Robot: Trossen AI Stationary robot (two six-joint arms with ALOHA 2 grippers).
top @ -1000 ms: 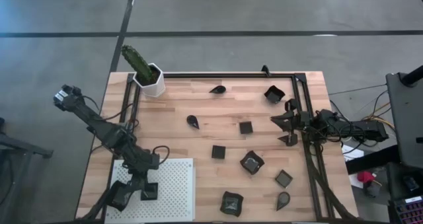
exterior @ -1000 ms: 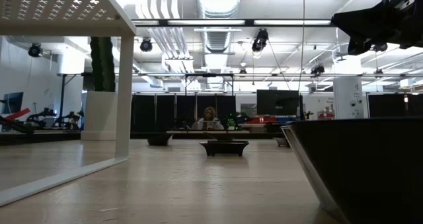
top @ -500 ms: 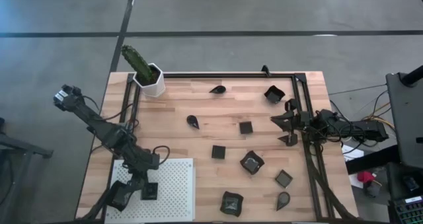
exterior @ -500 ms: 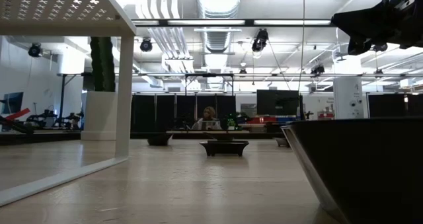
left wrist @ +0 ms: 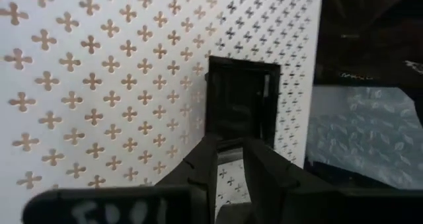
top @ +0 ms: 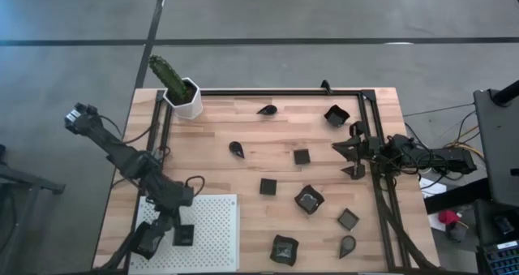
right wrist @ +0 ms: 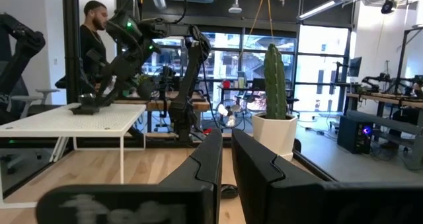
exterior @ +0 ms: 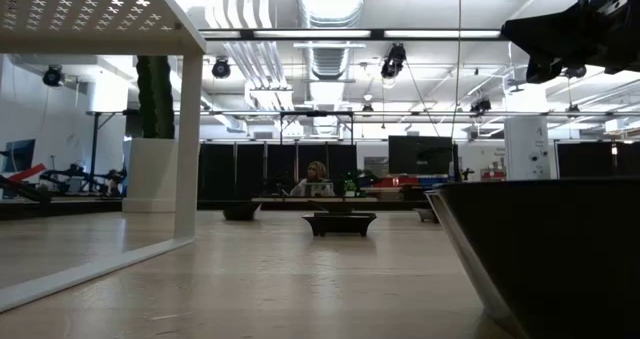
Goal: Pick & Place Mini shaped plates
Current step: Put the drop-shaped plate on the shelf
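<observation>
White perforated board [top: 212, 226], potted cactus [top: 178, 85] (far corner), wooden table [top: 211, 145]

plates [top: 309, 199]: near-black, plain
board [left wrist: 119, 72]: white, with rows of small cross-shaped holes
plate on board [left wrist: 241, 100]: black, glossy
table [top: 235, 174]: light wood planks, black frame at the edge
pot [top: 186, 98]: white
cactus [top: 166, 75]: dark green
arms: black
floor [top: 324, 15]: grey, dark seams
</observation>
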